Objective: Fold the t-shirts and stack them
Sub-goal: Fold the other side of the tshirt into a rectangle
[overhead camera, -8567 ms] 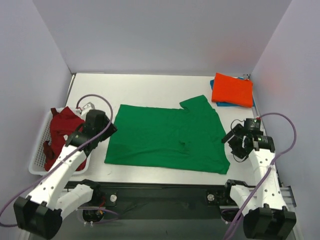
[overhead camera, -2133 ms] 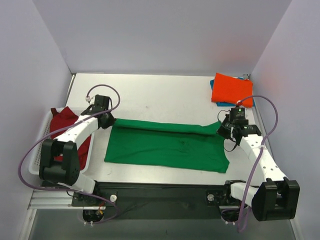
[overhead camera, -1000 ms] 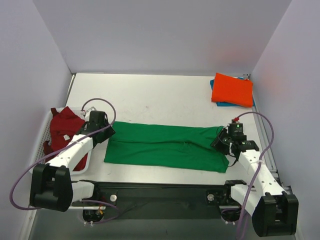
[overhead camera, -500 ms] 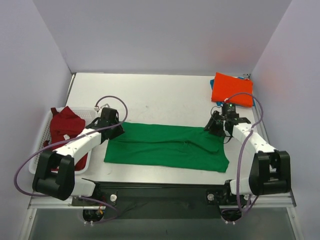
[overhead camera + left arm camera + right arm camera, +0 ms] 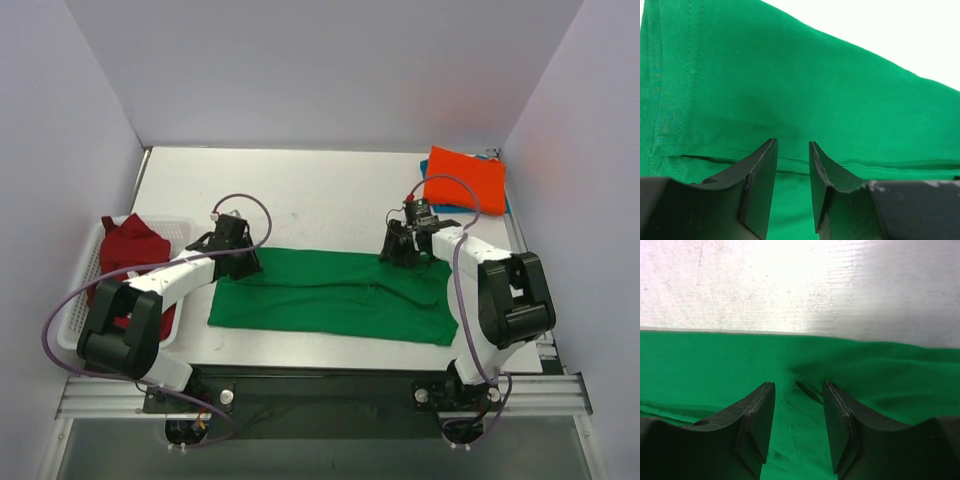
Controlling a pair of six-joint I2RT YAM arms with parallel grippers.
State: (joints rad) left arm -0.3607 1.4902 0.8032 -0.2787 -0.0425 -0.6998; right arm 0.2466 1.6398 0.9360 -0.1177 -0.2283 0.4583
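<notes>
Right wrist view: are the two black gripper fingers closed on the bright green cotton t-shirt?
No, the right gripper is open, and the bright green cotton t-shirt lies flat below the gap.

Green t-shirt lies flat, folded lengthwise.

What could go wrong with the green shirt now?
The green t-shirt has a small crease right by the open right gripper; it might get pressed into the next fold. The open left gripper sits over layered cloth and may pinch only the top layer, so the fold could slide apart.
</notes>
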